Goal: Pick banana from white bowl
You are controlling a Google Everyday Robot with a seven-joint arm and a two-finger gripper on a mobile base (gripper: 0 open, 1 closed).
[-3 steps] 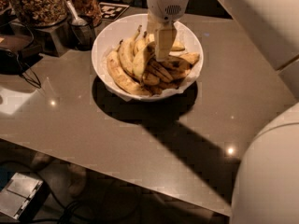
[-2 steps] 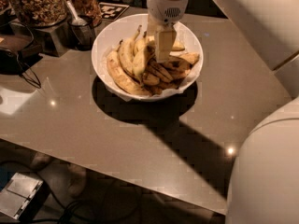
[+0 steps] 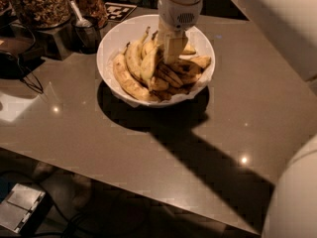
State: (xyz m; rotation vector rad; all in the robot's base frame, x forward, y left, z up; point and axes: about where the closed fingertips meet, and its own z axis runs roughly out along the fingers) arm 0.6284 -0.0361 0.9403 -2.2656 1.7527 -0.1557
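The white bowl [image 3: 113, 38] stands on the brown table, lined with white paper and filled with several bananas. My gripper [image 3: 171, 53] reaches down from above into the middle of the pile. A bright yellow, curved banana [image 3: 149, 63] with a thin dark stem lies right against the gripper's left side; I cannot tell whether it is held. A longer curved banana [image 3: 128, 81] lies along the bowl's left rim. Brown-spotted bananas [image 3: 176, 77] lie under and to the right of the gripper.
Glass jars of nuts [image 3: 37, 4] and a metal cup with a spoon [image 3: 86, 31] stand to the left of the bowl. A black-and-white tag [image 3: 119, 11] lies behind it. The table's front edge [image 3: 148, 197] runs diagonally below. My white arm body fills the right side [image 3: 292, 202].
The gripper stays down in the bowl at nearly the same spot. The bananas have not visibly moved.
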